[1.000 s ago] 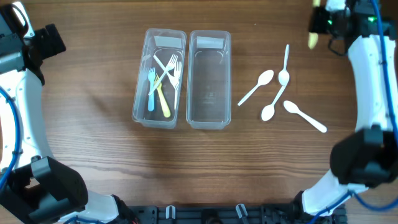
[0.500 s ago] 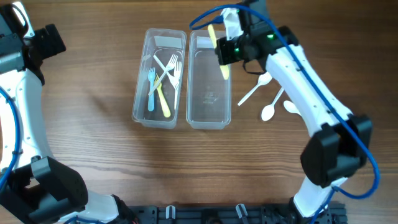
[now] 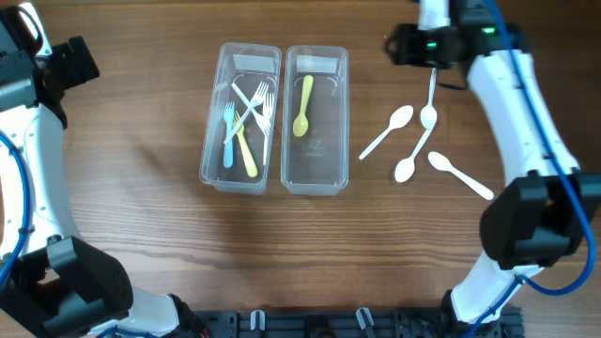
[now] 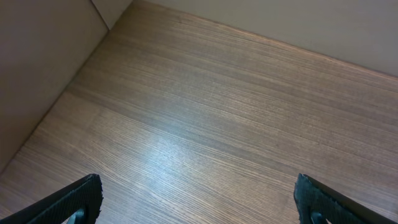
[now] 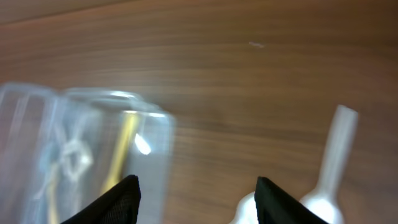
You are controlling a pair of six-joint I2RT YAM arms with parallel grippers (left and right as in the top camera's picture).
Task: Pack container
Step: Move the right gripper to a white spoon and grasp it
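R gripper (image 5: 198,199): jaws spread, empty. Yellow spoon (image 3: 302,103) lies in container (image 3: 319,161) beyond one finger, white spoon (image 5: 336,152) beyond the other. L gripper (image 4: 199,205): jaws wide, nothing btwn.

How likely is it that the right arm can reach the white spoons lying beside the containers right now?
Probably yes. The right gripper hangs open and empty close to the white spoons, which lie on the bare table with nothing covering them.
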